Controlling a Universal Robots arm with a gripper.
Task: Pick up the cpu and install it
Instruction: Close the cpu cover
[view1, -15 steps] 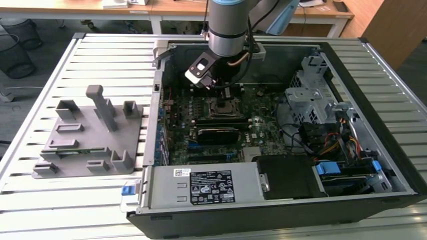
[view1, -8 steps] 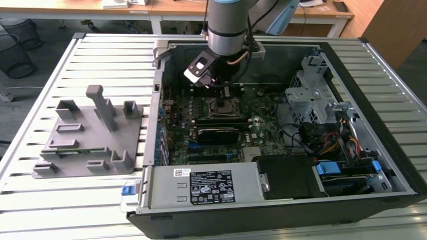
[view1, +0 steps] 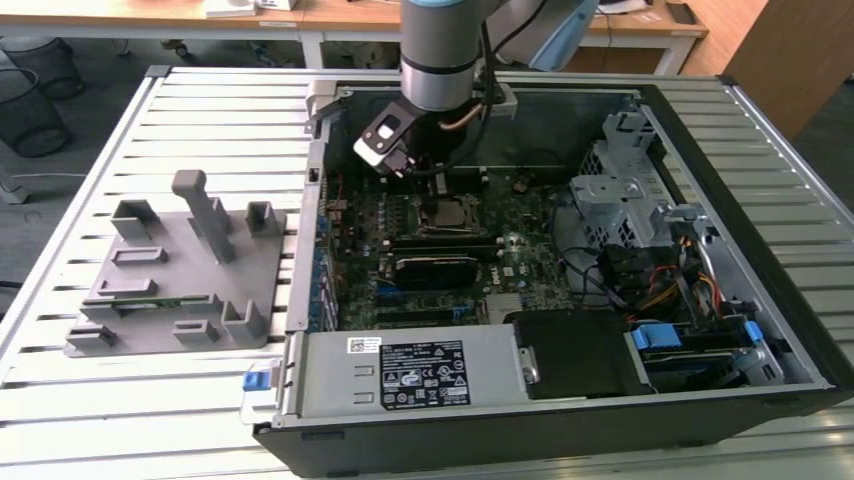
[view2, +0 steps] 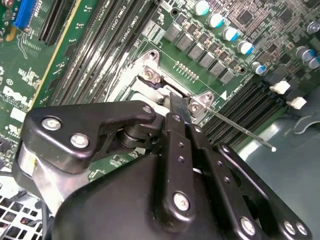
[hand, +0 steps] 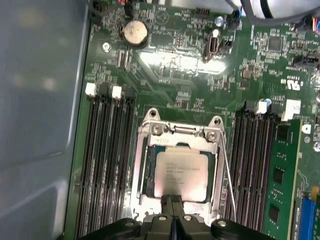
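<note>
First wrist view shows you the cpu (hand: 180, 175) lying flat inside the socket frame (hand: 141, 165), with the gripper (hand: 173, 201) closed, fingers together, over one edge of it.

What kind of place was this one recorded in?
Probably a lab or workshop bench for PC assembly: an open computer case sits on a slatted metal table beside a grey holder, with wooden desks and wire bins behind.

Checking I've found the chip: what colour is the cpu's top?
Pale silvery metal; the cpu shows best in the first wrist view.
</note>
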